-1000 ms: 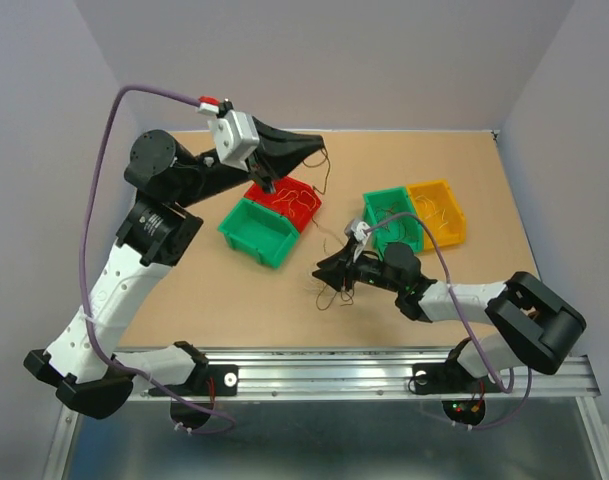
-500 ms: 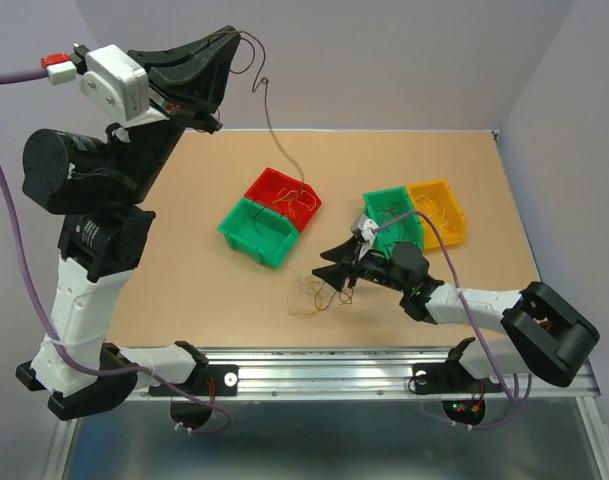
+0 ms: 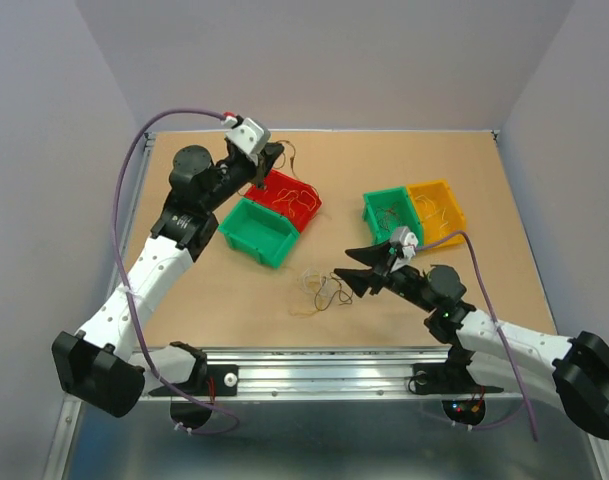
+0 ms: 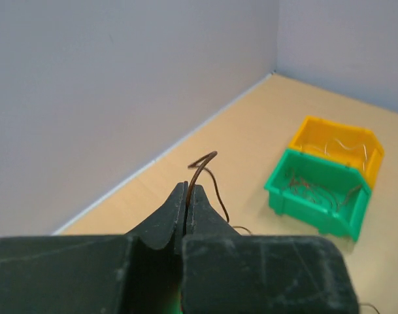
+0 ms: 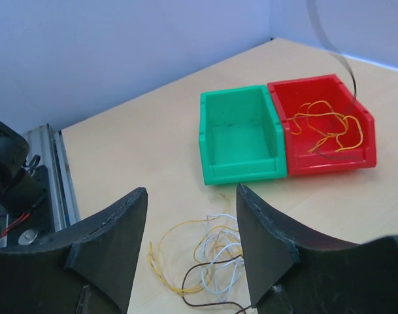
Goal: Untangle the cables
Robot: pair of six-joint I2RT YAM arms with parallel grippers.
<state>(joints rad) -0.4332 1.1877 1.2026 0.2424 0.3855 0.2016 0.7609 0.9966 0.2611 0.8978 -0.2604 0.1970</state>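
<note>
A loose tangle of yellow, whitish and dark cables [image 3: 319, 290] lies on the table near the front. In the right wrist view the tangle [image 5: 218, 255] sits just ahead of the fingers. My right gripper [image 3: 356, 270] is open and empty beside the tangle, also seen wide apart in its wrist view [image 5: 192, 190]. My left gripper [image 3: 272, 162] hovers over the back of the red bin [image 3: 267, 181]. It is shut on a thin dark brown cable [image 4: 202, 163], pinched at the gripper's tips [image 4: 187, 190]. That cable [image 5: 336, 52] hangs into the red bin [image 5: 365, 140], which holds orange cables.
A green bin [image 3: 254, 230] adjoins the red bin and holds nothing visible. A second green bin [image 3: 384, 205] and a yellow bin [image 3: 439, 195] stand at the right, each with thin wires inside. Walls enclose the table at the back and sides.
My left arm has come down from high up to well above the red bin, still holding the dark cable. My right gripper has drawn back a little to the right of the tangle.
</note>
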